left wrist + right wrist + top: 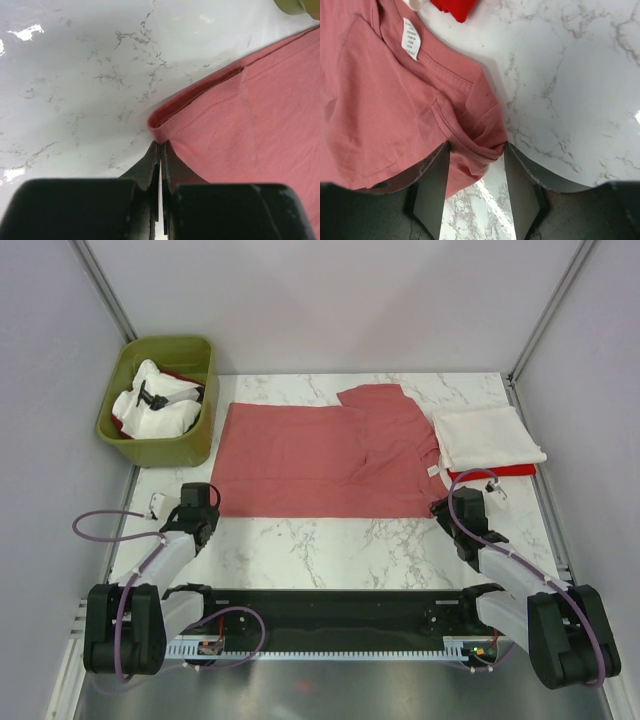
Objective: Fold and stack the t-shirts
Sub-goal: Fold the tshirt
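The dusty salmon-red t-shirt [320, 455] lies spread flat across the middle of the marble table, its white neck tag [411, 39] at its right end. My left gripper [205, 510] is at the shirt's near left corner. In the left wrist view its jaws [161, 145] are shut, with the tips pinching the hem corner [165, 127]. My right gripper [443, 508] is at the near right corner. It is open [475, 150], and a bunched fold of the shirt lies between the fingers. The folded cream-white t-shirt [488, 437] lies on the bright red one [500, 473] at the right.
A green bin [195, 445] with white cloth and a dark object stands at the back left. Bare marble [330, 545] runs between the shirt and the arm bases. Frame posts and grey walls close in the sides and back.
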Controlling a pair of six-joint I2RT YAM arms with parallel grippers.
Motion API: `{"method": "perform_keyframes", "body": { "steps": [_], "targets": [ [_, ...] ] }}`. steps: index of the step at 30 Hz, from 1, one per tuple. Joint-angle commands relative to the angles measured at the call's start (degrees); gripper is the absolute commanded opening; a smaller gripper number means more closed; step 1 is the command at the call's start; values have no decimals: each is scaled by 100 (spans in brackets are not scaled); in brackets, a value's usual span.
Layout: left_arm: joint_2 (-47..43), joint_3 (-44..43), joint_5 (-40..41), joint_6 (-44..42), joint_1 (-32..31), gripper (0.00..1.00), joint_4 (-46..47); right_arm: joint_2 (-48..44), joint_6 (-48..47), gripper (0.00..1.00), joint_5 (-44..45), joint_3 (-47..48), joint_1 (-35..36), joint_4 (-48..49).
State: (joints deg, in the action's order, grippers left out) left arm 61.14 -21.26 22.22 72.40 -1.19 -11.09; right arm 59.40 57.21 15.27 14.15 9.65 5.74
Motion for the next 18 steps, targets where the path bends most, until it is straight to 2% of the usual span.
{"method": "perform_keyframes", "body": {
  "steps": [1,6,10,14,18],
  "targets": [
    [38,-124,222,46,40,2,-68,-51,80,55,433,219,28,-116],
    [47,-124,230,37,40,2,-69,-393,167,57,722,237,19,-537],
    [47,-142,239,37,40,2,-68,-1122,133,56,882,44,28,-565],
    [47,-133,230,28,49,2,-68,-1545,1,59,487,-18,28,-565],
    [55,-142,239,28,49,2,-68,-1396,88,65,231,-97,37,-372]
  ]
}}
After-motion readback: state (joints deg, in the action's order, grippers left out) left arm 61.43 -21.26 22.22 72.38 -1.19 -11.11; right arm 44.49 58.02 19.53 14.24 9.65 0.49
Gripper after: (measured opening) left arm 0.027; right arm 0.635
